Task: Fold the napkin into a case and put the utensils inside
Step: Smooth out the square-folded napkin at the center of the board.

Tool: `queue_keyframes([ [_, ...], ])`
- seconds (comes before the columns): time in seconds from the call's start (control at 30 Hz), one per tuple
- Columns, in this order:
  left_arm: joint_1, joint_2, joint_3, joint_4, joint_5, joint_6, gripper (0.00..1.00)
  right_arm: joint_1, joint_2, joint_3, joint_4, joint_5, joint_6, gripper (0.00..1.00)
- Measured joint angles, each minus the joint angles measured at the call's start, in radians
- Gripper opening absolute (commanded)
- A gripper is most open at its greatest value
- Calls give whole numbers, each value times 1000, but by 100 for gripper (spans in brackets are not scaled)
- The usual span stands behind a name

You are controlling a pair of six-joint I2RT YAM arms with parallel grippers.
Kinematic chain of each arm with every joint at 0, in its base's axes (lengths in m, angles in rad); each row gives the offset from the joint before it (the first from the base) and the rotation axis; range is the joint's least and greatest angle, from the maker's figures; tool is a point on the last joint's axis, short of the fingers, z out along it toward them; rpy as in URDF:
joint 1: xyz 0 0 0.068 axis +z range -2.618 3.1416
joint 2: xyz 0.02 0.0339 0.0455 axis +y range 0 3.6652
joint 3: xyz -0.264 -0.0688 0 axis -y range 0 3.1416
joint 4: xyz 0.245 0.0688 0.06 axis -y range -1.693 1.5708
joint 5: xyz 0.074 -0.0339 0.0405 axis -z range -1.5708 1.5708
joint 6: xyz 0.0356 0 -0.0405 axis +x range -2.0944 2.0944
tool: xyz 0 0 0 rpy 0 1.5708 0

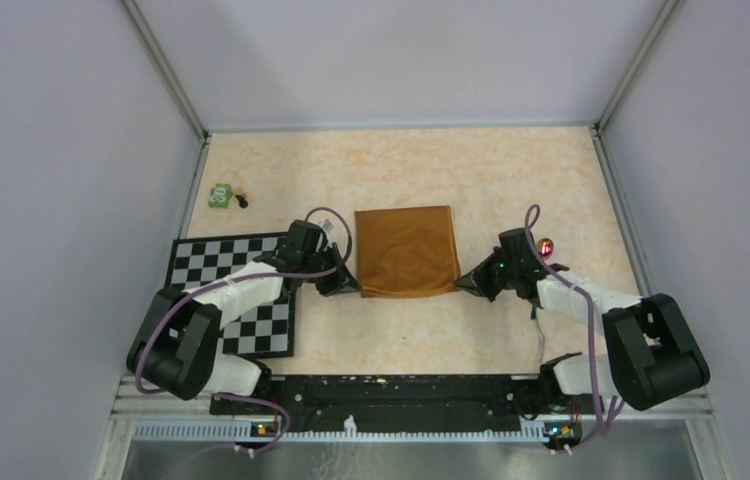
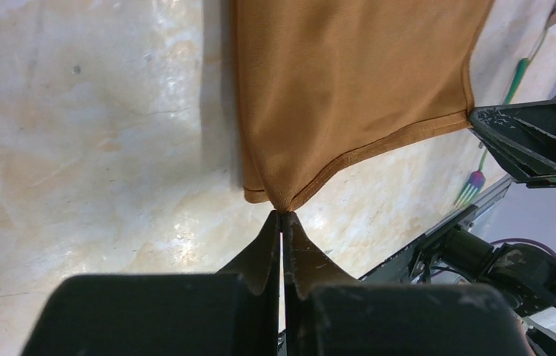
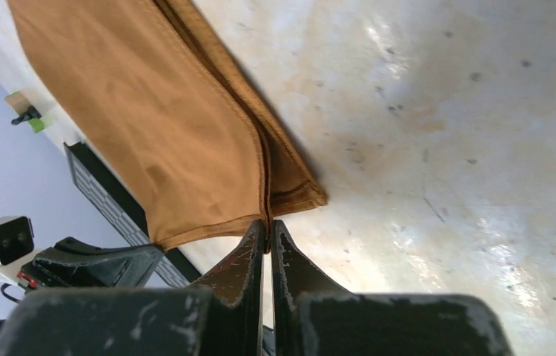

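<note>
The rust-orange napkin (image 1: 406, 250) lies folded to a rough square in the middle of the table. My left gripper (image 1: 347, 284) is shut on its near left corner (image 2: 279, 202). My right gripper (image 1: 461, 283) is shut on its near right corner (image 3: 266, 215), where several folded layers show. The near edge hangs taut between the two grippers. The utensils (image 1: 547, 246) lie behind my right arm, mostly hidden; a rainbow fork head and green handle (image 2: 469, 187) show in the left wrist view.
A black-and-white checkered mat (image 1: 241, 290) lies at the left under my left arm. A small green toy (image 1: 221, 196) sits at the far left. Grey walls enclose the table on three sides.
</note>
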Motion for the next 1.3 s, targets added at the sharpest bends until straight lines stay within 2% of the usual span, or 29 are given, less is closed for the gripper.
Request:
queue_keyframes([
  [0.3, 0, -17, 40, -5, 23, 6, 0, -50, 2, 65, -10, -53, -113, 0],
  [0.7, 0, 39, 19, 48, 71, 1, 0, -86, 100, 117, 39, -111, -253, 0],
  [0.9, 2, 36, 37, 17, 65, 6, 0, -93, 134, 172, 42, -146, -299, 0],
  [1.07, 50, 61, 233, -60, 47, 35, 0, -100, 205, 384, 61, -174, -348, 0],
  [1.3, 186, 252, 590, -35, 46, 61, 0, -131, 435, 724, 169, -228, -388, 0],
])
